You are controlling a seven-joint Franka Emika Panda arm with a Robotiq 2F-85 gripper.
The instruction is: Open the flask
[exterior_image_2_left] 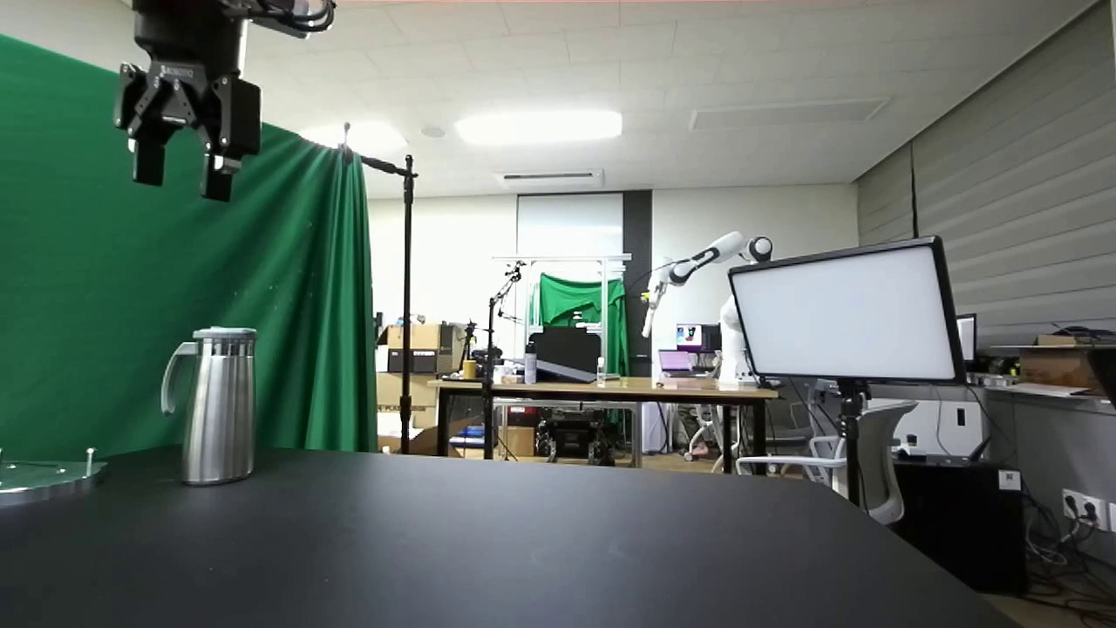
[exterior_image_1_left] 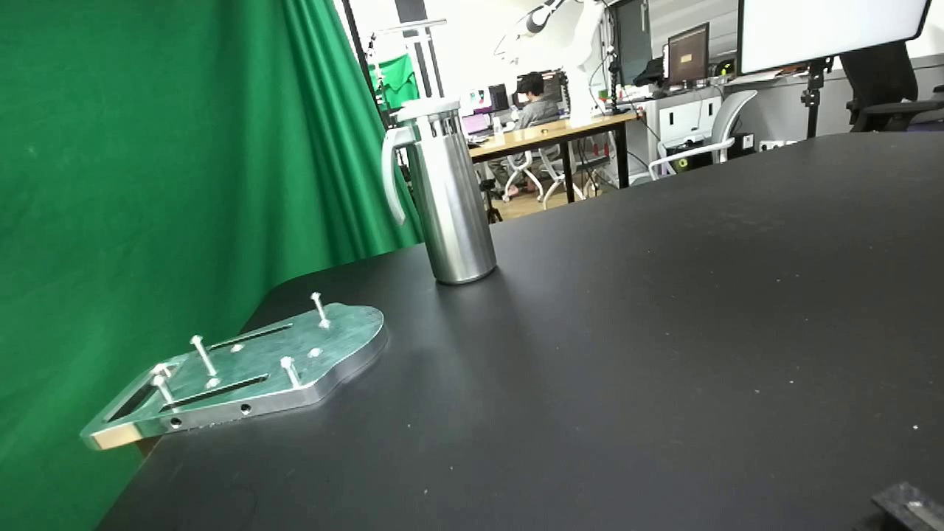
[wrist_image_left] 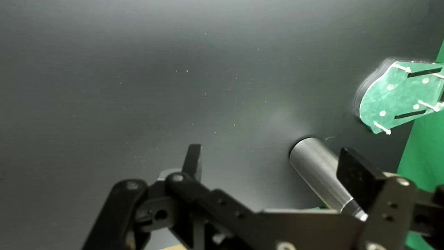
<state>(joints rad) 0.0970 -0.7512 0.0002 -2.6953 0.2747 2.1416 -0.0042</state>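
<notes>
Flask [exterior_image_2_left: 220, 412]: silvery steel cylinder, lower left in an exterior view.
Black two-fingered gripper [exterior_image_2_left: 182, 181]: upper left; I see it gaping.

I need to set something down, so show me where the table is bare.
In an exterior view, the widest bare stretch of table runs right from the flask to the far edge; an unclear dark piece shows at lower right. A smaller gap separates flask and plate. Crowded: the end with plate and flask, near the curtain.
</notes>
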